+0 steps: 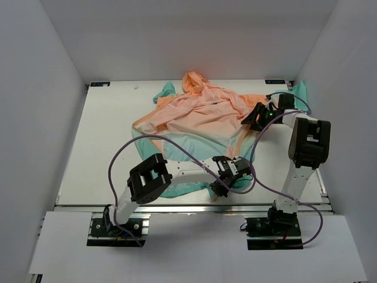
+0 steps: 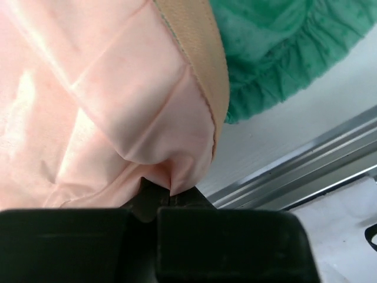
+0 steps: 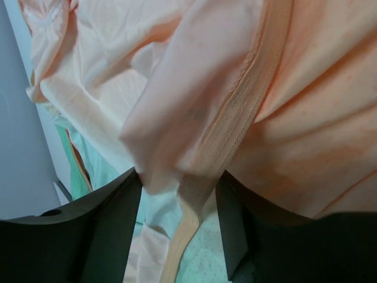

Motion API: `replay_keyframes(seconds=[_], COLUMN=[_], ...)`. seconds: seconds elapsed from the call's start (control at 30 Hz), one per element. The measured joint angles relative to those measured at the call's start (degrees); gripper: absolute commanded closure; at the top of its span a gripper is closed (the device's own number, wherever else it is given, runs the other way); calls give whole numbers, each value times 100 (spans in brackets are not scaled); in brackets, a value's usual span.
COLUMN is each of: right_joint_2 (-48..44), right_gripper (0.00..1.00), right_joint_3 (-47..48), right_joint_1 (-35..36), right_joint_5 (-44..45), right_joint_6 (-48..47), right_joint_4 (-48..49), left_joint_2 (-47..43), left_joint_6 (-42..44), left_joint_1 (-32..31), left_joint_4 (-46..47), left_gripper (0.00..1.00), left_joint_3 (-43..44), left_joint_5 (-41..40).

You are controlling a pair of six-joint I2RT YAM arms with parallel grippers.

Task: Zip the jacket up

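Because the jacket [image 1: 200,118] looks thin, limp and slippery, I judge the stiffer zipper tape [image 3: 235,124] the best hold. It lies on the surface [image 1: 100,153], hood far. My left fingers [image 2: 235,242] pinch its near hem; my right fingers [image 3: 100,236] stand spread around the tape, far right.

Nothing legible in any view. At the far corners of the table [image 1: 100,153], a small dark left tag [image 1: 100,84] and a small dark right tag [image 1: 274,81], lettering too small to read. On the chest of the jacket [image 1: 200,118], a tiny dark mark, too small to tell as logo or lettering.
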Motion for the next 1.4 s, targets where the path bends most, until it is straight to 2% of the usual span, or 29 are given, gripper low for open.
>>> replay_keyframes(seconds=[0.07, 0.23, 0.27, 0.33, 0.37, 0.53, 0.63, 0.83, 0.93, 1.0, 1.03, 1.1, 1.13, 1.17, 1.3, 1.4], right_joint_2=[-170, -612, -695, -815, -876, -752, -461, 286, 1051, 1585, 1808, 2072, 2138, 2177, 2098, 1537], right_gripper=[58, 62, 73, 86, 99, 100, 100, 100, 100, 87, 85, 50, 36, 11, 11, 11], right_joint_3=[-96, -111, -111, -105, -74, 560, 1222, 2367, 3493, 4192, 4437, 4562, 4553, 4533, 4435, 3897], right_joint_1=[2, 2, 2, 9, 35, 358, 820, 1939, 2496, 2844, 2986, 3167, 3213, 3233, 3161, 3106], right_joint_5=[-9, -9, 17, 70, 127, 544, 835, 1565, 2120, 2470, 2621, 2874, 2959, 3018, 3047, 3040], right_joint_6=[35, 81, 76, 57, 63, -109, -184, -260, -356, -420, -444, -501, -511, -529, -664, -732], right_joint_4=[2, 17, 13, -7, -37, -490, -629, -992, -1578, -1897, -1991, -2009, -2048, -2096, -2190, -2201], left_joint_2=[-9, -280, -439, -848, -1115, -2645, -3163, -3386, -3377, -3340, -3298, -3248, -3265, -3314, -3884, -4463], left_joint_6=[-17, -61, -68, -92, -120, -382, -551, -859, -1069, -1204, -1259, -1335, -1377, -1419, -1606, -1784], left_joint_1=[22, 79, 94, 142, 190, 813, 1231, 1401, 1591, 1805, 1878, 1926, 1926, 1954, 2203, 2728], left_joint_4=[-13, 116, 208, 369, 498, 1596, 2116, 2885, 3427, 3604, 3609, 3558, 3519, 3543, 3617, 3873], left_gripper=[100, 100, 100, 100, 100, 100, 100, 100, 100, 100, 100, 100, 100, 100, 100, 100], left_joint_3=[-2, -297, -448, -789, -1003, -2538, -3217, -4044, -4562, -4826, -4894, -4988, -5042, -5139, -5598, -5890], left_joint_5=[-37, -76, -59, 4, 63, 968, 1445, 2286, 2750, 3001, 3082, 3254, 3320, 3394, 3676, 4000])
